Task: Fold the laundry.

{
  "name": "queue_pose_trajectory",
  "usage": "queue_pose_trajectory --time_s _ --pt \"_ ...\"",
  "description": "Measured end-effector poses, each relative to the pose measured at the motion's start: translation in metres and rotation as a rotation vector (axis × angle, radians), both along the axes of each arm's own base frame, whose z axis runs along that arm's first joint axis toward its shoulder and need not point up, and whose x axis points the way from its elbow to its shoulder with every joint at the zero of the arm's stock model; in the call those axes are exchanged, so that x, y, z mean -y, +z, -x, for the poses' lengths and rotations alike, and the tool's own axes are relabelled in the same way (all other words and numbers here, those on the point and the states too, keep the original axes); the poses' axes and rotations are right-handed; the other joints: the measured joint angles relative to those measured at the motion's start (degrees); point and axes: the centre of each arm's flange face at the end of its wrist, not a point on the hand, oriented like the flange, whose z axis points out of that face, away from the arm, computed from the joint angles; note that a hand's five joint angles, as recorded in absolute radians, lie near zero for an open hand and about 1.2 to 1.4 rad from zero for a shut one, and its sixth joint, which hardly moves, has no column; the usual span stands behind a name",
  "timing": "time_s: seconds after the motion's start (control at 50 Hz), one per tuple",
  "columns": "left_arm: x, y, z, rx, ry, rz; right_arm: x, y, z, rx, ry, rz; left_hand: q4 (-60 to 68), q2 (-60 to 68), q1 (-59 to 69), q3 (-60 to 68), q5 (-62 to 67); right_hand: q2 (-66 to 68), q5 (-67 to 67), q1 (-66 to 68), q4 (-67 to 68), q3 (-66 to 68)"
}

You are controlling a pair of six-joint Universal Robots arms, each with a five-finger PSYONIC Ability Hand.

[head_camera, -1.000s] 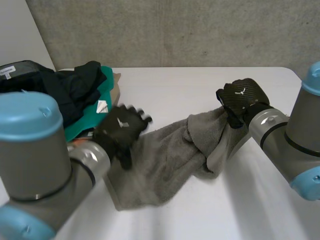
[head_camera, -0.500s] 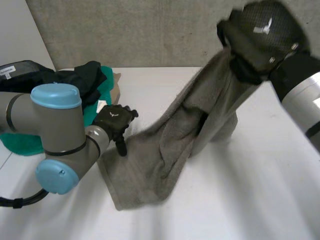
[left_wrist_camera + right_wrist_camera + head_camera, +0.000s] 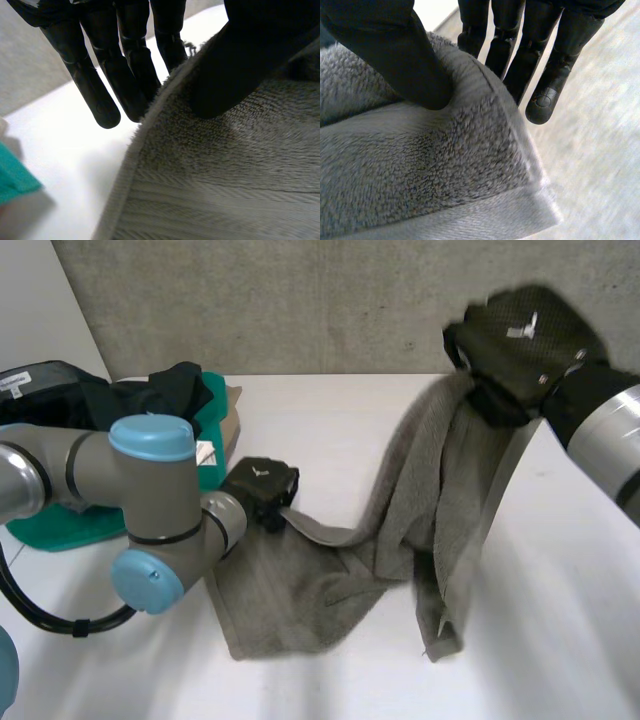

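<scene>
A grey towel [image 3: 400, 530] hangs from my raised right hand [image 3: 520, 350] down to the white table [image 3: 330, 410]. That hand pinches a hemmed corner of the towel [image 3: 445, 165] between thumb and fingers [image 3: 550, 65]. My left hand [image 3: 262, 488] is low on the table at the towel's left edge. In the left wrist view its thumb presses on top of the towel [image 3: 225, 165] while its fingers [image 3: 125, 75] lie under the hem, pinching that edge. The towel's lower part lies rumpled on the table between the two hands.
A pile of dark clothes [image 3: 120, 405] sits on a teal cloth [image 3: 70, 520] at the table's far left, close behind my left arm [image 3: 150, 510]. A concrete wall [image 3: 300, 300] stands behind the table.
My right hand lifted the towel's corner high off the table. My left hand slid to the towel's left edge and closed on it. The towel now hangs slack between them.
</scene>
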Motion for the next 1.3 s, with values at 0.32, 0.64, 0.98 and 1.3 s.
queue_pose_trajectory --time_s 0.32,0.64,0.98,1.3 --pt "0.076 0.161 0.012 -0.238 0.172 0.748 0.136 0.016 -0.006 0.079 -0.318 0.281 0.2 0.2 0.0 0.2 0.0 0.4 0.1 0.3 0.0 0.0" --pt "0.021 0.164 -0.015 -0.228 0.194 0.714 0.099 -0.01 -0.001 0.086 -0.229 0.254 0.2 0.2 0.0 0.2 0.0 0.4 0.2 0.3 0.0 0.0" --pt "-0.032 0.033 -0.016 0.005 0.092 0.359 0.02 -0.159 0.017 -0.152 -0.123 -0.43 0.2 0.2 0.0 0.2 0.0 -38.8 -38.3 -32.4 -39.4 -39.3" --pt "-0.016 0.057 -0.014 -0.033 0.115 0.413 0.044 -0.162 0.041 0.115 -0.28 -0.674 0.2 0.2 0.0 0.2 0.0 -46.1 -47.1 -39.2 -48.1 -47.5"
